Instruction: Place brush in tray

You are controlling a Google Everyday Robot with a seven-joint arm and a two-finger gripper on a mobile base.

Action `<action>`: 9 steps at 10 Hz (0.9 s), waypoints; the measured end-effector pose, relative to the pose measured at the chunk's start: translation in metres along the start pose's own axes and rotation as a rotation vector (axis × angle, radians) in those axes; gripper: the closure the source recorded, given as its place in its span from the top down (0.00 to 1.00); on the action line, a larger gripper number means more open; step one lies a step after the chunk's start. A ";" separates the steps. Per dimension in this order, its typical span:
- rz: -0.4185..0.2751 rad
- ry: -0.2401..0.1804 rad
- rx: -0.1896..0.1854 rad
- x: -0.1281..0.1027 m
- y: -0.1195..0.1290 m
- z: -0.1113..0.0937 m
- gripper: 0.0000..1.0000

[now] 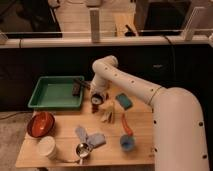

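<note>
While hovering low over the bench (144, 145), grips the brush (82, 83) in a closed claw (95, 99) just beside the tray (37, 104). Points its handle across the tray's right rim. Calls for a short carry toward the tray's middle before letting go.

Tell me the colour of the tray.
Green, clearest in the camera view: the tray sits left of the gripper, which hangs by its right rim.

No readable text, label, brand, number or sign showing on anything. Gripper (96, 100) hovering over table (65, 127), pointing down, just right of tray (55, 105) at its near right corner, left of teal block (125, 101).
</note>
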 end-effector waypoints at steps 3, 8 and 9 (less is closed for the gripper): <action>-0.088 0.002 -0.011 0.001 -0.024 0.001 0.00; -0.249 -0.014 -0.041 -0.009 -0.071 0.014 0.00; -0.272 -0.016 -0.048 -0.010 -0.077 0.016 0.00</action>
